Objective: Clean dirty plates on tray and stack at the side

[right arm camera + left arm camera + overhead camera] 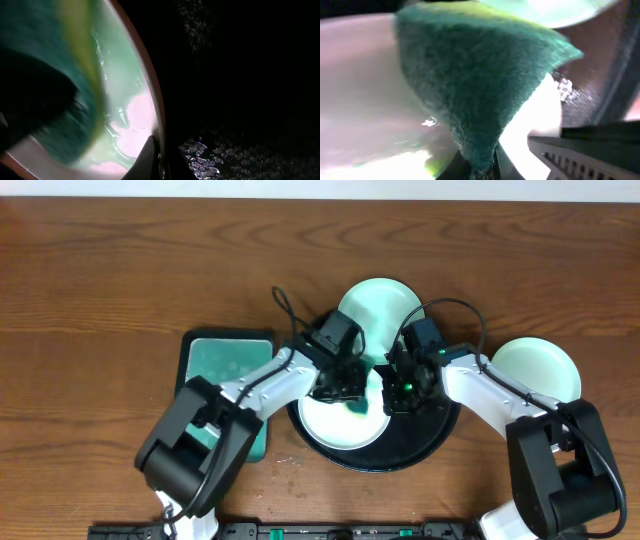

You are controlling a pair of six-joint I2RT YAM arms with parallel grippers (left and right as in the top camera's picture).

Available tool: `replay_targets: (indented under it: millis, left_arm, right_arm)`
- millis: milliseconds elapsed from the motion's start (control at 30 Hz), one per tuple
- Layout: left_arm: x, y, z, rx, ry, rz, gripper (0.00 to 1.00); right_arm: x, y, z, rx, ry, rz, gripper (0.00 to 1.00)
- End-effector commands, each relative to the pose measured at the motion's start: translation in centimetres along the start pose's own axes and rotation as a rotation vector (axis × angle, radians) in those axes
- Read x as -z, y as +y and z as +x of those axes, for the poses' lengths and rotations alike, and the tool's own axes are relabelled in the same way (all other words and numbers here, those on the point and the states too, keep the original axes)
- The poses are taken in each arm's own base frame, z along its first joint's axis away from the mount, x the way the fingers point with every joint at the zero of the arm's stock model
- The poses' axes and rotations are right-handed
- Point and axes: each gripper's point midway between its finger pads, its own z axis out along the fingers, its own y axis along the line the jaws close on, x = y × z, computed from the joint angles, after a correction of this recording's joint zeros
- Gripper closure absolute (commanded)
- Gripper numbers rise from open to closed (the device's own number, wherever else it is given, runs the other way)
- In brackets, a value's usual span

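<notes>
Up close, through the left wrist camera, I see the left gripper closed on the lower edge of a green sponge. The sponge fills the middle of that view and is pressed onto the near plate, whose surface is wet and glossy.

Through the right wrist camera, the right gripper has its fingers drawn together on the rim of the same plate, one finger inside the rim and one outside. The sponge appears here as a teal and yellow blur on the plate's far side. The black tray lies just beyond the rim, beaded with droplets.

From overhead, both grippers meet over the near plate, which sits in the left half of the tray. The left gripper and right gripper are side by side.

A far plate lies at the tray's back edge; I cannot tell whether it touches the rim. A side plate rests on the table to the right, apart from the tray. A teal pad lies to the left, partly under the left arm.
</notes>
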Motion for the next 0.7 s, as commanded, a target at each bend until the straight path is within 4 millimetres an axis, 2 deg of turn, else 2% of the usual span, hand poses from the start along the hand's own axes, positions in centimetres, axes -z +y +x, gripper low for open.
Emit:
replay_targets:
  millis: [0,167,300,367,467,600,667]
  left_arm:
    - [-2.1,-2.4,3.9,-0.057,0.174,0.12,0.93]
    - [-2.3,-4.1,5.9,-0.093,0.239,0.169,0.93]
    - [-2.5,-3.8,7.2,-0.091,0.272,0.132,0.93]
    - [-2.6,-2.3,7.1,-0.058,0.257,0.055,0.93]
    - [-2.4,1.6,5.8,0.043,0.187,-0.133,0.93]
    - [-0.2,7.1,3.5,0.152,0.072,-0.384,0.92]
    - [1.2,9.0,2.4,0.171,0.03,-0.478,0.93]
  right_arm:
    - [-1.1,-1.4,1.0,0.006,0.038,0.06,0.99]
    - [-1.1,-1.4,1.0,0.006,0.038,0.06,0.99]
    - [-1.1,-1.4,1.0,0.006,0.038,0.06,0.99]
    - [-1.1,-1.4,1.0,0.006,0.038,0.061,0.99]
    - [-1.1,-1.6,0.9,0.006,0.036,0.071,0.99]
    - [-1.1,-1.8,0.9,0.006,0.035,0.082,0.99]
    - [-1.1,-1.8,0.9,0.006,0.033,0.082,0.99]
